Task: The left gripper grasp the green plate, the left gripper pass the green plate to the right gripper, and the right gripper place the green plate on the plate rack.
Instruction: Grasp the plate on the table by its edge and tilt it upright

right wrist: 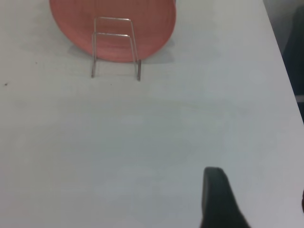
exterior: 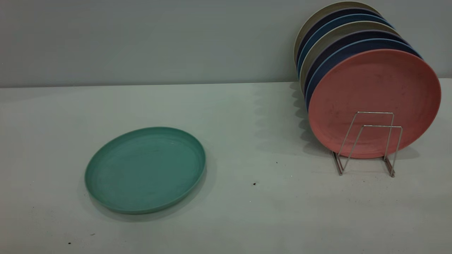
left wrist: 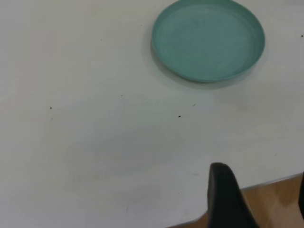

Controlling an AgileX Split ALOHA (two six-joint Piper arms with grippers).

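surface: a plain white surface (exterior: 247,211) is seen, dotted with a few tiny dark specks, and a wooden floor shows past its edge in the left wrist view.
room: a bare grey wall (exterior: 141,38) is seen right behind the surface, nothing else much.
left gripper: only one black finger (left wrist: 227,199) and a sliver of the other at the frame edge are caught in its own wrist view, so the left gripper (left wrist: 263,202) looks spread apart; nothing is held or touched, and it sits over the surface's edge, well apart from the green plate (exterior: 145,170).
right gripper: again one finger (right wrist: 216,199) plus a sliver are seen; the right gripper (right wrist: 259,202) looks spread too, nothing gripped, well apart from the rack.
green plate: one, lying flat, rim up, on the left part of the surface.
plate rack: one silver wire rack (exterior: 341,168) on the right, the gap between its two front loops left free.
pink plate: one (exterior: 374,102), stood upright at the front of the rack.
other plates: about six are counted behind it (exterior: 348,33), blue and beige, though exact count is hard to call.
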